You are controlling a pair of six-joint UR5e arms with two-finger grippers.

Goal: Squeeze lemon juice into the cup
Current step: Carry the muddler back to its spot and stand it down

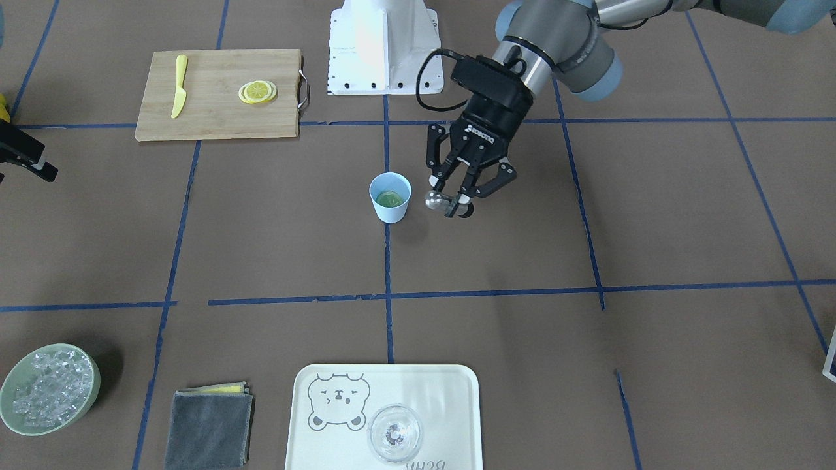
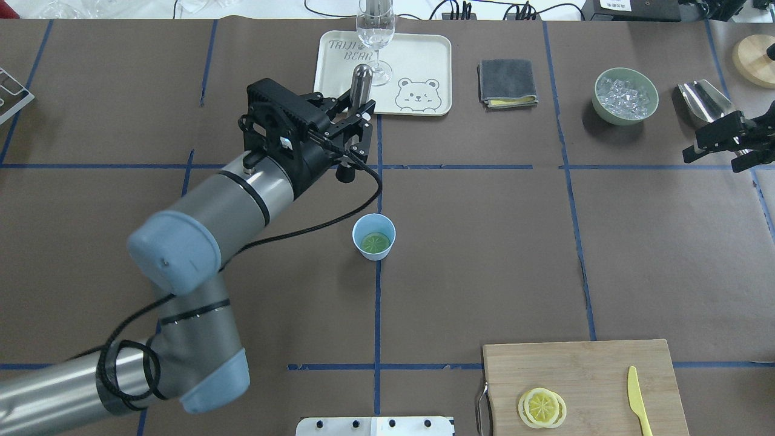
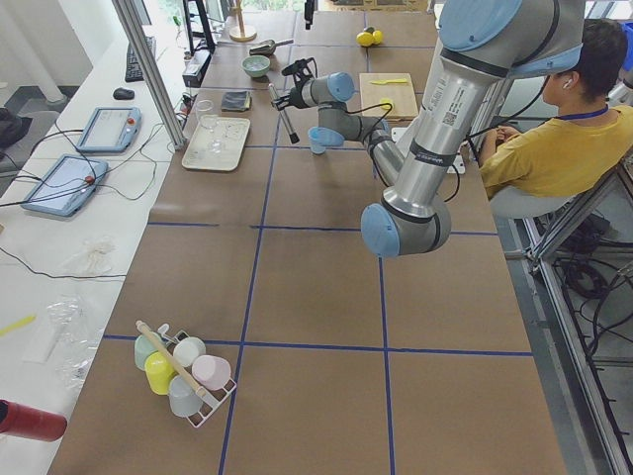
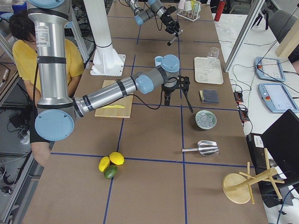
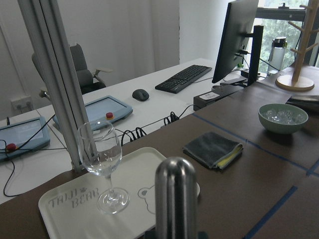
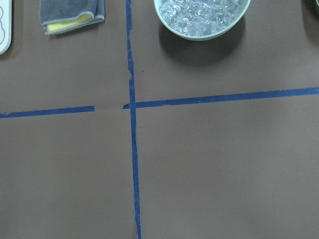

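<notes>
Left pincer (image 1: 452, 199) clamps a steel muddler (image 2: 362, 82); right pincer (image 2: 723, 142), cut off at the edge, state unclear; lemon slice (image 2: 375, 243) shadowed inside cup (image 1: 390, 214).

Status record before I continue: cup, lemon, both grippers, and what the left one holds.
cup: upright, mid-table
lemon slice: lying inside the cup
left gripper: shut on metal muddler, raised beside the cup, not over it
right gripper: open, empty, near the ice bowl
spare lemon slices: on cutting board

Even overhead light, soft shadows, glare on tray (image 1: 450, 391), sharp
</notes>
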